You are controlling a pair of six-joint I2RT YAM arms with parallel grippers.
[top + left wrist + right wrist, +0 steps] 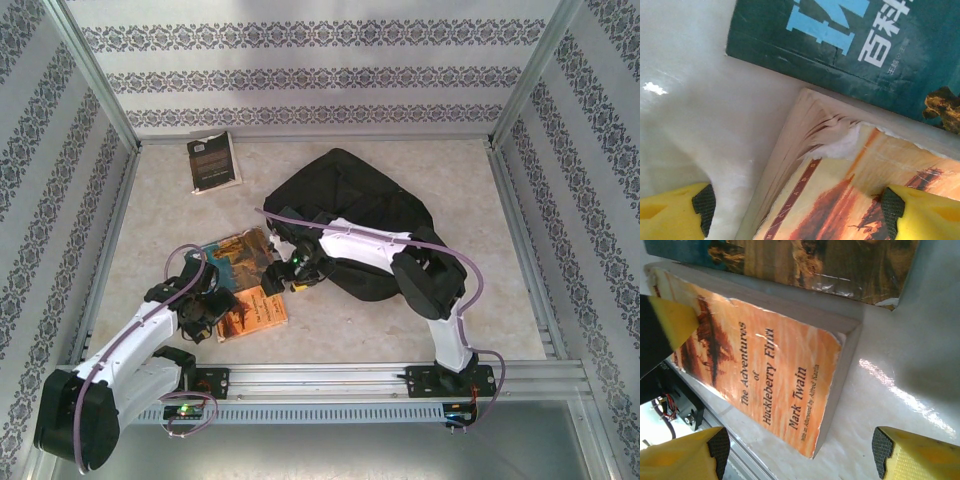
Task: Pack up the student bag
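The black student bag lies slumped at the table's centre right, partly under my right arm. An orange paperback, "The Adventures of Huckleberry Finn", lies flat in front of it. My left gripper is open and straddles the book's left edge, one yellow finger over the cover and the other over the table. My right gripper is open above the book's far right corner, touching nothing. The left gripper's finger shows on the cover in the right wrist view.
A teal and brown book lies just behind the orange one, nearly touching it. A black book sits at the far left corner. A metal rail runs along the near edge, close to the orange book.
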